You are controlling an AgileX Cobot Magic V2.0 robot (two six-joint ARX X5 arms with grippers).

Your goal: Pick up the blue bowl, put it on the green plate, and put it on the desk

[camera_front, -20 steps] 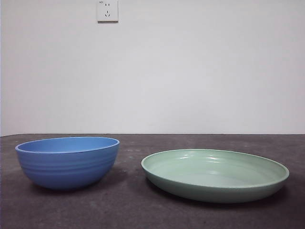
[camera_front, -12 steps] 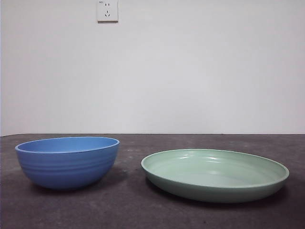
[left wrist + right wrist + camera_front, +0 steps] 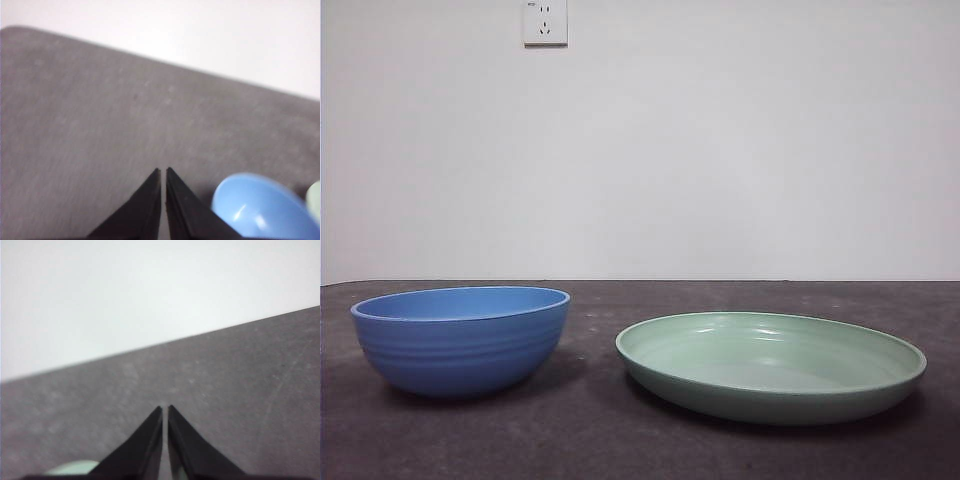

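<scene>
The blue bowl (image 3: 461, 338) stands upright on the desk (image 3: 600, 440) at the left of the front view. The green plate (image 3: 770, 366) lies flat on the desk to its right, a gap apart. No arm shows in the front view. My left gripper (image 3: 163, 171) is shut and empty, high above the desk; the blue bowl (image 3: 262, 209) and a sliver of the green plate (image 3: 315, 200) show beside its jaws. My right gripper (image 3: 165, 409) is shut and empty above the desk, with an edge of the green plate (image 3: 72, 469) beside it.
A white wall with a socket (image 3: 546, 22) stands behind the desk's far edge. Bare desk lies in front of and between the two dishes.
</scene>
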